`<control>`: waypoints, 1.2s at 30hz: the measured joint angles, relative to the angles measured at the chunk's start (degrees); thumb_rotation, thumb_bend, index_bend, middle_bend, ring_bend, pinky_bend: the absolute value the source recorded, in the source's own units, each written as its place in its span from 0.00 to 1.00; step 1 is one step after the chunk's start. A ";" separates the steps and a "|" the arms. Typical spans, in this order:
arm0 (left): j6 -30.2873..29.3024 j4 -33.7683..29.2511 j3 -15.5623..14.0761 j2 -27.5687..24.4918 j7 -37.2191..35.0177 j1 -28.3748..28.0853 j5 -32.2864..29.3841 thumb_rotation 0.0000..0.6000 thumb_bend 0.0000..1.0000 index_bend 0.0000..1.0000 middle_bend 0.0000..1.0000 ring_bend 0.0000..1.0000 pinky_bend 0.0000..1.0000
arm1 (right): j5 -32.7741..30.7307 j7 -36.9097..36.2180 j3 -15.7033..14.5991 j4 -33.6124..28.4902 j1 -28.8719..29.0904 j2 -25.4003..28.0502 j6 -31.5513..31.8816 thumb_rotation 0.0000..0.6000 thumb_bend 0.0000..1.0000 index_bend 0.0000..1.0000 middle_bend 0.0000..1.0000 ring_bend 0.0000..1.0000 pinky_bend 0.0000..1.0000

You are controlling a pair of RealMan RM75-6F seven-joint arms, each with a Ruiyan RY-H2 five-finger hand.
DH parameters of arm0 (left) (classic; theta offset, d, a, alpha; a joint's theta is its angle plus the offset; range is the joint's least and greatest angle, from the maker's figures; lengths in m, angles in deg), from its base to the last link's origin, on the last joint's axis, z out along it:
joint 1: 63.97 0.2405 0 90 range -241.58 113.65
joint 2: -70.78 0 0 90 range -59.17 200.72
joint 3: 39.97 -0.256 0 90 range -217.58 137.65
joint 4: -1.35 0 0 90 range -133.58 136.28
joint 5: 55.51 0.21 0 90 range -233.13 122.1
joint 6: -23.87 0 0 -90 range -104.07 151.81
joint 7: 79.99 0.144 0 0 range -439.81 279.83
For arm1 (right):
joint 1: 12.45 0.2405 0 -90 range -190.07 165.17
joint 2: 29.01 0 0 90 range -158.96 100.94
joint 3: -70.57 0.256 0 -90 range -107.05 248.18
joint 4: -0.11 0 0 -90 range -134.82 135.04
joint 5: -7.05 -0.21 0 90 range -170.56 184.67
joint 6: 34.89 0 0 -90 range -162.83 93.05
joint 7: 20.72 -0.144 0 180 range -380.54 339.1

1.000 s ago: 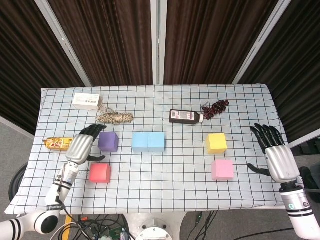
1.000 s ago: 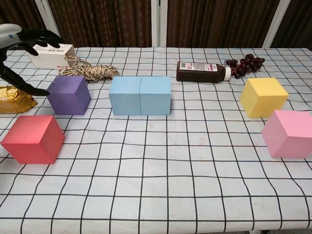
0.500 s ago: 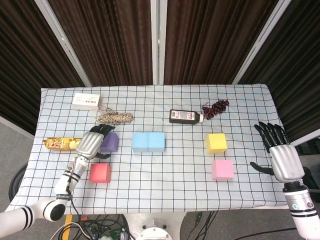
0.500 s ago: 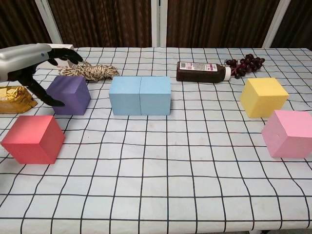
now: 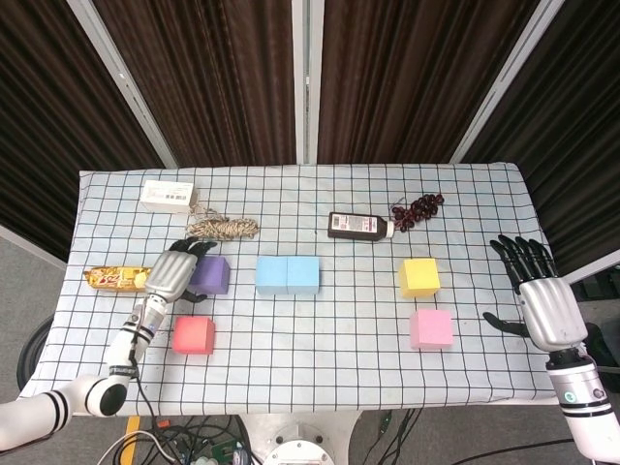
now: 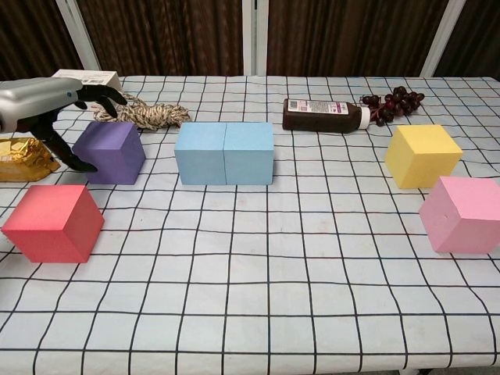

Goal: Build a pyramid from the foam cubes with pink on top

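Left hand (image 6: pixel 48 100) had closed in over the purple cube (image 6: pixel 110 151) since a second earlier, fingers spread around it, apparently not yet gripping. Right hand (image 5: pixel 539 295) hung open, empty, beside the desk (image 5: pixel 320 339). Pink cube (image 6: pixel 467 213) sat untouched; pyramid barely begun.

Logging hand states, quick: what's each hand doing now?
Left hand: open, fingers spread around the purple cube, no firm grip visible.
Right hand: open, empty.

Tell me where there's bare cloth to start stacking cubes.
Widest free patch: in front of the two blue cubes, between the red cube and pink cube. Smaller gap between blue and yellow cube. Crowded at left around the purple cube, left robot hand and rope.
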State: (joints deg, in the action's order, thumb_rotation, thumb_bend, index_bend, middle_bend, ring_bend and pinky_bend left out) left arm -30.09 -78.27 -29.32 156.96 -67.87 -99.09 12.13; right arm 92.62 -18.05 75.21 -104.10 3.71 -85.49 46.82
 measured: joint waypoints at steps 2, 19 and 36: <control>-0.18 0.87 -0.09 0.44 -1.40 -0.15 0.82 1.00 0.09 0.14 0.26 0.09 0.16 | -0.12 -0.18 0.04 0.08 0.05 0.02 -0.52 1.00 0.00 0.00 0.06 0.00 0.00; -1.42 3.44 -0.41 2.22 -4.06 -1.45 2.94 1.00 0.21 0.16 0.39 0.09 0.16 | -1.01 0.45 0.84 1.30 0.10 -0.84 -2.95 1.00 0.00 0.00 0.06 0.00 0.00; -2.08 0.08 0.65 3.67 -3.54 -3.43 2.40 1.00 0.21 0.16 0.41 0.10 0.16 | -0.22 -0.20 1.13 1.42 -0.80 -0.61 -2.50 1.00 0.00 0.00 0.06 0.00 0.00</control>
State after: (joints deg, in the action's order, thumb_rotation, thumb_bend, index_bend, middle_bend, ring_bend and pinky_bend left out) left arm -32.17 -78.19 -28.67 160.63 -71.40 -102.52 14.52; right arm 92.40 -18.25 76.34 -102.68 2.91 -86.10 44.32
